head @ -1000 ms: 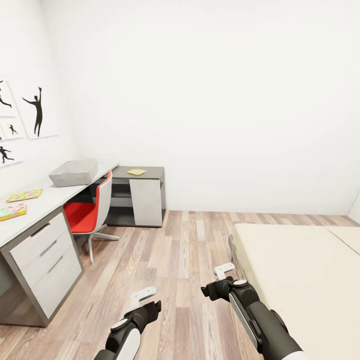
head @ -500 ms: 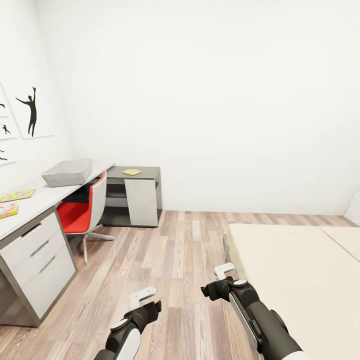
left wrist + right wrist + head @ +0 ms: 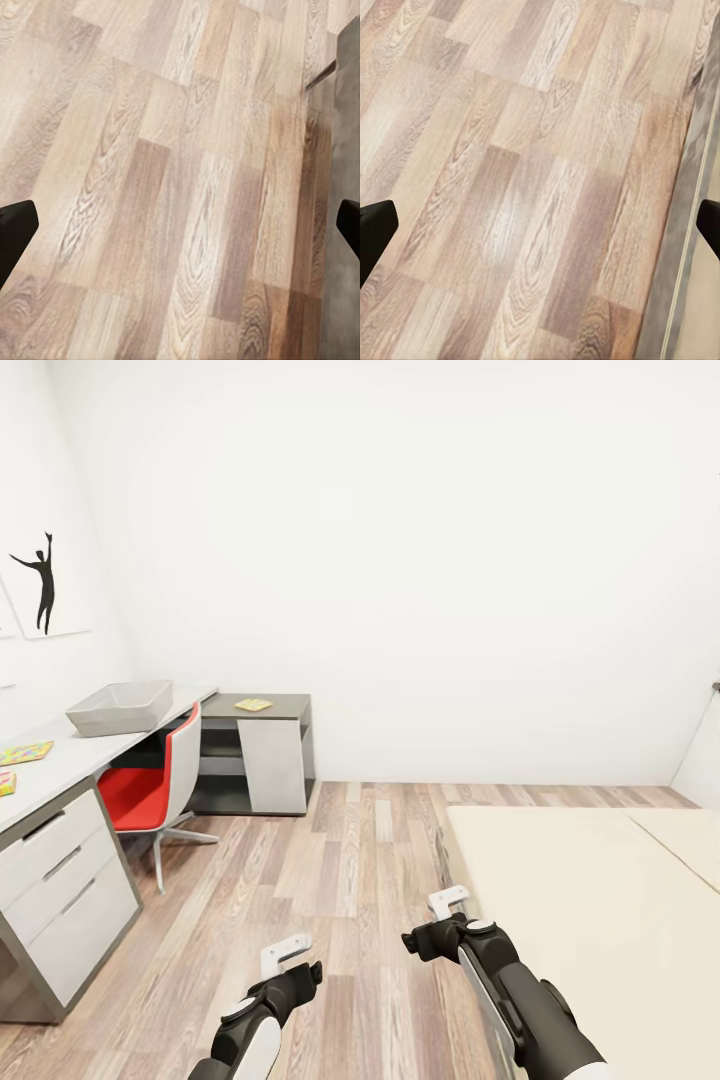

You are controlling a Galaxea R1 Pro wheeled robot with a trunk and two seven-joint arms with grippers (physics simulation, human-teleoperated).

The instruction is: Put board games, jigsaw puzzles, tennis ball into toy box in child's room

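Both grippers, left (image 3: 285, 957) and right (image 3: 447, 901), hung spread and empty over the floor (image 3: 340, 880). Head view: toy box (image 3: 120, 707) sat lengthwise on the table (image 3: 60, 760), one puzzle (image 3: 253, 704) beyond, games cut off; red chair (image 3: 150, 790) alongside. Wrist views: just planks, bed (image 3: 701, 247) edge.

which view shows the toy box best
The head view: the toy box sits whole on the table near the red chair. Both wrist views look down at the wood floor instead.
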